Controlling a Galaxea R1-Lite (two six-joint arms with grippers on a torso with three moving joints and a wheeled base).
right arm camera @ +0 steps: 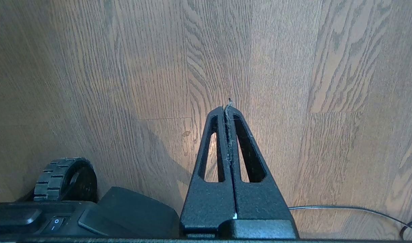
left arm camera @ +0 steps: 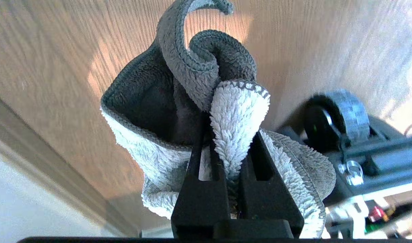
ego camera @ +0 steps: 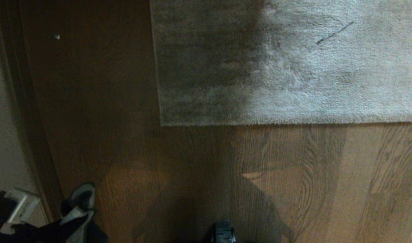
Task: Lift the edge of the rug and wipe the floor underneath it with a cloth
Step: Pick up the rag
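Observation:
The grey-beige rug (ego camera: 293, 67) lies flat across the upper right of the head view. Its rug edge (ego camera: 277, 123) runs straight to a corner (ego camera: 162, 124). Brown wood floor (ego camera: 226, 175) spreads in front of it and to its left. My left gripper (left arm camera: 231, 135) is shut on a fluffy grey cloth (left arm camera: 238, 111), which bunches up past the fingers. In the head view that cloth (ego camera: 79, 199) shows low at the left, well away from the rug. My right gripper (right arm camera: 225, 108) is shut and holds nothing, hanging over bare floor (right arm camera: 293, 84), with bits of lint on its fingers.
A dark skirting board (ego camera: 27, 118) and pale wall run down the left side. My base's wheels (left arm camera: 341, 111) (right arm camera: 66, 175) are close by. A thin cable (right arm camera: 344, 209) lies on the floor. The rug carries a short dark streak (ego camera: 334, 33); a white speck (ego camera: 56, 36) lies on the floor.

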